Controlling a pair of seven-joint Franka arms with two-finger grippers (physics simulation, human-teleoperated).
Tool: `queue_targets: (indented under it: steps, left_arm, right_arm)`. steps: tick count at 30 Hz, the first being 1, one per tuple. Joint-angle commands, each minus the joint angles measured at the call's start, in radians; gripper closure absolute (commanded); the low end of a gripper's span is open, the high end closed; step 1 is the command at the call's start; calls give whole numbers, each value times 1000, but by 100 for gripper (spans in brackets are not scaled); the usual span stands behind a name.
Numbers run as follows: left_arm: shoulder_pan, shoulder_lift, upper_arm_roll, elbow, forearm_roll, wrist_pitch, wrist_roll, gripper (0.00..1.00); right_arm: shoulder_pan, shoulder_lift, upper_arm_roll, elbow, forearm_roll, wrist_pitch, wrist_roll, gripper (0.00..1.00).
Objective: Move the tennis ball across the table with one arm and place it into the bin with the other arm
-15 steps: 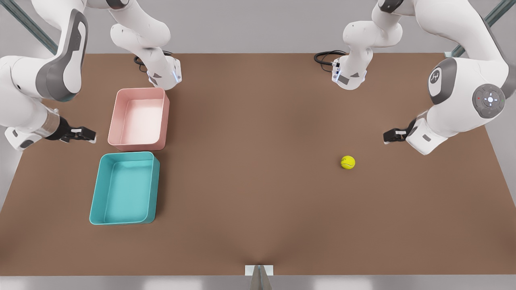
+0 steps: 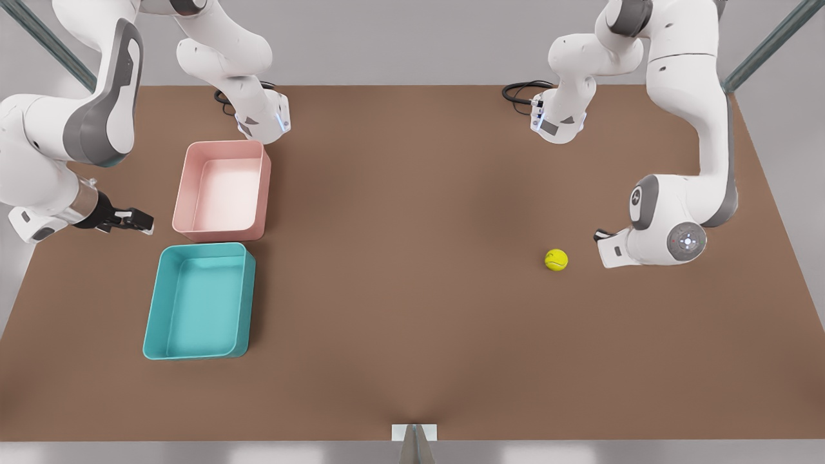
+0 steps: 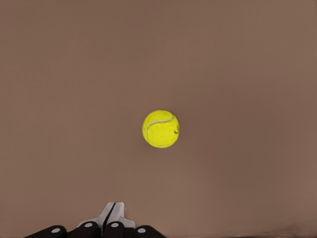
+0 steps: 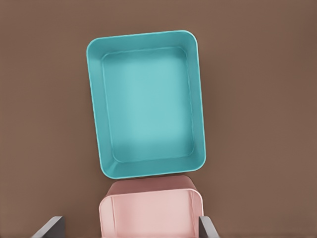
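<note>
Left jaws near tennis ball, closed.

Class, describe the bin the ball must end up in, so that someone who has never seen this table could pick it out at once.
Start at the brown table and go to the front view's left, where two open tubs sit end to end. The bin is the nearer one, below the pink tub. It is teal, not pink, and slightly longer than its neighbour.
</note>
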Motion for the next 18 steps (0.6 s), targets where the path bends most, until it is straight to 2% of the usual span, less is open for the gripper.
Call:
queue_targets:
  steps: [1, 4, 8, 9, 10, 13, 18]
  left_arm:
    - [6, 13, 0, -66, 54, 298, 1402, 79]
    - [11, 28, -3, -149, 254, 387, 1415, 79]
    - [34, 50, -3, -203, 193, 389, 1386, 79]
    - [35, 59, -3, -212, 42, 352, 1380, 79]
    - [38, 59, -3, -210, 30, 321, 1370, 79]
    - [17, 68, -5, -212, 102, 289, 1379, 79]
    - [17, 127, -5, -240, 153, 427, 1369, 79]
  right_arm:
    - [0, -2, -1, -2, 0, 1, 19, 0]
    - [0, 0, -1, -4, 0, 1, 17, 0]
    - [0, 3, -1, -5, 0, 1, 4, 0]
    - [0, 3, -1, -7, 0, 1, 4, 0]
    - [0, 3, -1, -7, 0, 1, 4, 0]
    - [0, 3, -1, -7, 0, 1, 2, 0]
    - [-1, 6, -1, -10, 0, 1, -18, 0]
